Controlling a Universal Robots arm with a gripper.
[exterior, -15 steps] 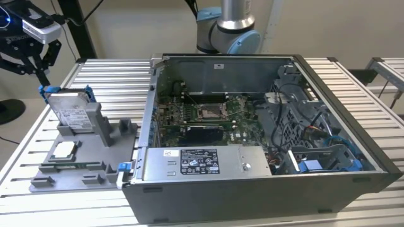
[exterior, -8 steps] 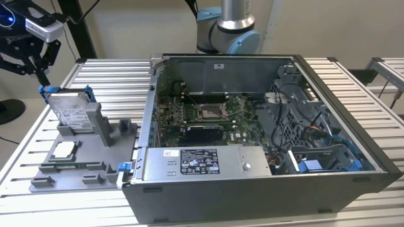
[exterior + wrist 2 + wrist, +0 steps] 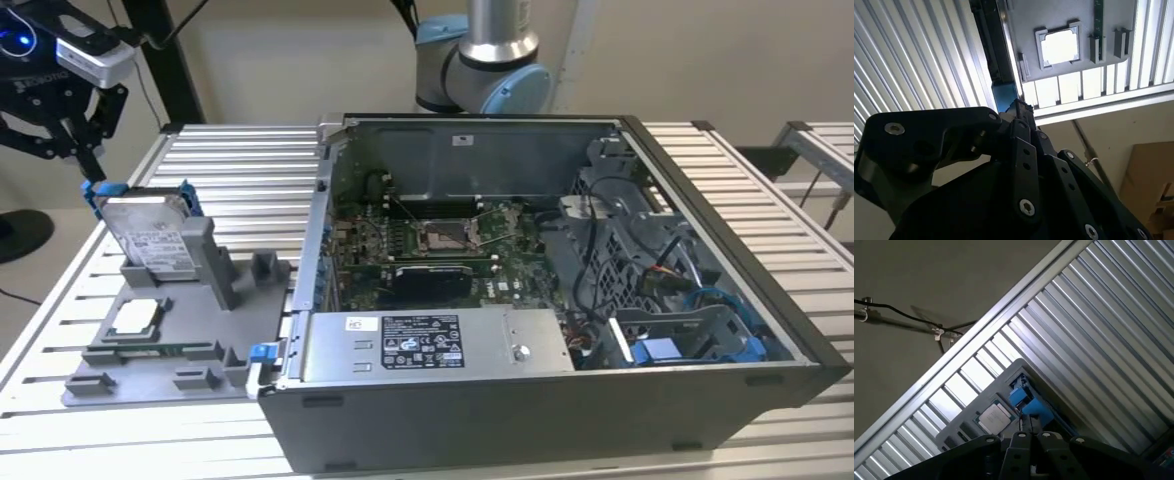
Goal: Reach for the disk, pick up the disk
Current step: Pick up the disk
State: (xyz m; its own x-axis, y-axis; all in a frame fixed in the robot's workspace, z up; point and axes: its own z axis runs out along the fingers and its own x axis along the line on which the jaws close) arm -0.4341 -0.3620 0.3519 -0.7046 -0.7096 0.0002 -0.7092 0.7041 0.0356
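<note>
In the exterior view, at about 10 o'clock, the black gripper (image 3: 91, 170) hangs over the outer corner of the table (image 3: 240, 160). Its fingers are pressed together at the tips. The tips meet the top corner of the blue rail on the disk (image 3: 150, 238); whether they clamp any of that rail cannot be told. The disk stands upright, label facing the camera, slotted in a grey fixture (image 3: 174, 350) at 9 o'clock, with blue rails along both upright edges. Open air lies above it and toward the table's edge. At 8 o'clock in the same fixture a small square chip (image 3: 134, 318) lies flat in its pocket, well apart from the disk.

In the second wrist view the gripper (image 3: 1021, 106) ends just beside the disk's blue rail (image 3: 1004, 97), and the chip (image 3: 1059, 46) shows beyond. In the first wrist view the gripper (image 3: 1029, 430) meets the disk's blue rail (image 3: 1024, 399), with the chip (image 3: 995, 417) near it.

The table is ribbed silver metal, its slats running side to side, with a bare strip between fixture and far edge. From the centre to 3 o'clock an open computer case (image 3: 534, 420) stands just beside the fixture, a labelled grey box (image 3: 441, 345) along its near wall. At 12 o'clock the arm's base (image 3: 481, 60) rises behind the case against a plain beige wall (image 3: 694, 50).
</note>
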